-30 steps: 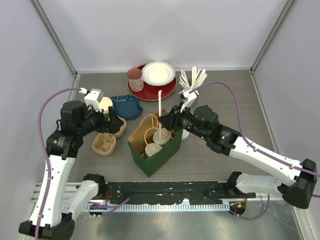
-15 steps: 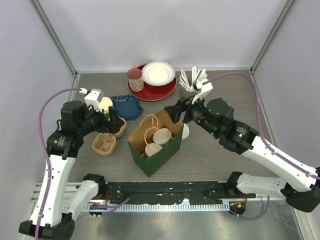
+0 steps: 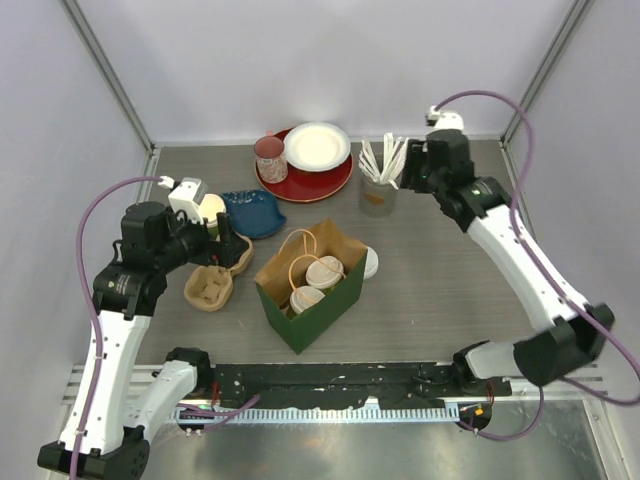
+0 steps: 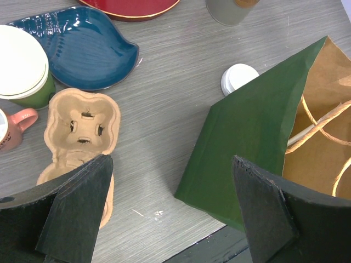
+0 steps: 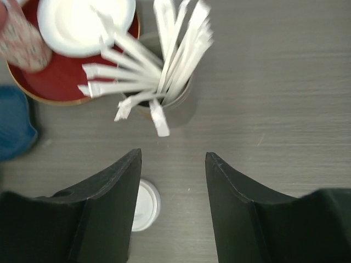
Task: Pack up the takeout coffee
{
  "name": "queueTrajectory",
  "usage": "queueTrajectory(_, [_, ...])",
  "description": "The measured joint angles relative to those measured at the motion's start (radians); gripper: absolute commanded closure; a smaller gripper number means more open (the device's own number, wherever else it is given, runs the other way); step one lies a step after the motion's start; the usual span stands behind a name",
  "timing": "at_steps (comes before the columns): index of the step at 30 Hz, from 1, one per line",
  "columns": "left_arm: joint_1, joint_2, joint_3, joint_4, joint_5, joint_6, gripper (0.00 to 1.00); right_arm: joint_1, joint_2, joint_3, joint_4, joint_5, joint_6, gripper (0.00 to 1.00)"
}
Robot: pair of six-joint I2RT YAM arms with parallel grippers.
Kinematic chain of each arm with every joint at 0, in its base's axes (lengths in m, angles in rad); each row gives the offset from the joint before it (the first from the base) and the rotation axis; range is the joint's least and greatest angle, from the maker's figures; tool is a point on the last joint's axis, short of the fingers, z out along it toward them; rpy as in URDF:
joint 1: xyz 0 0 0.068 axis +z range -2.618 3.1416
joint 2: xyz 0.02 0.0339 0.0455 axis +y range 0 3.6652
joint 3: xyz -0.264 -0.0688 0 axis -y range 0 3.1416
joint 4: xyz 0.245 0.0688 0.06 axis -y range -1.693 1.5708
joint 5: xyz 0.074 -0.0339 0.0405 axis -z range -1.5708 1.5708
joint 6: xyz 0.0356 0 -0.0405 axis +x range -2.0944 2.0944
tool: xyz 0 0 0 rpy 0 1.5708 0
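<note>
The left hand (image 4: 173, 203) hangs over the desk (image 4: 164, 82) with fingers spread wide and nothing between them, next to a pulp cup carrier (image 4: 82, 126). Beyond the carrier, one lidded green coffee cup (image 4: 22, 66) stands upright at the edge of a blue dish (image 4: 82, 46). In the middle an open green paper bag (image 3: 320, 305) holds two more lidded cups (image 3: 323, 270), their sides mostly hidden so any print is unreadable, and a loose white lid (image 3: 370, 262) lies just right of the bag. The right hand (image 5: 173, 159), likewise spread and empty, hovers above a holder of white wrapped sticks (image 5: 175, 104).
</note>
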Motion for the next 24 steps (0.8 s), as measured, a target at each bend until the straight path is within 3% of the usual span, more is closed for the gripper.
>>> queueTrajectory(8, [0.000, 0.000, 0.000, -0.001, 0.000, 0.000, 0.07, -0.008, 0.265, -0.023, -0.003, -0.129, -0.072, 0.44])
queueTrajectory(12, [0.000, 0.000, 0.000, 0.000, 0.001, 0.000, 0.07, -0.032, 0.321, -0.017, 0.006, -0.149, -0.095, 0.48])
queueTrajectory(15, [0.000, 0.000, 0.000, 0.000, 0.006, 0.000, 0.07, -0.042, 0.368, 0.019, 0.016, -0.156, -0.111, 0.56])
queueTrajectory(24, [0.000, 0.000, 0.000, 0.000, 0.007, 0.001, 0.07, -0.043, 0.436, 0.097, 0.025, -0.201, -0.131, 0.55])
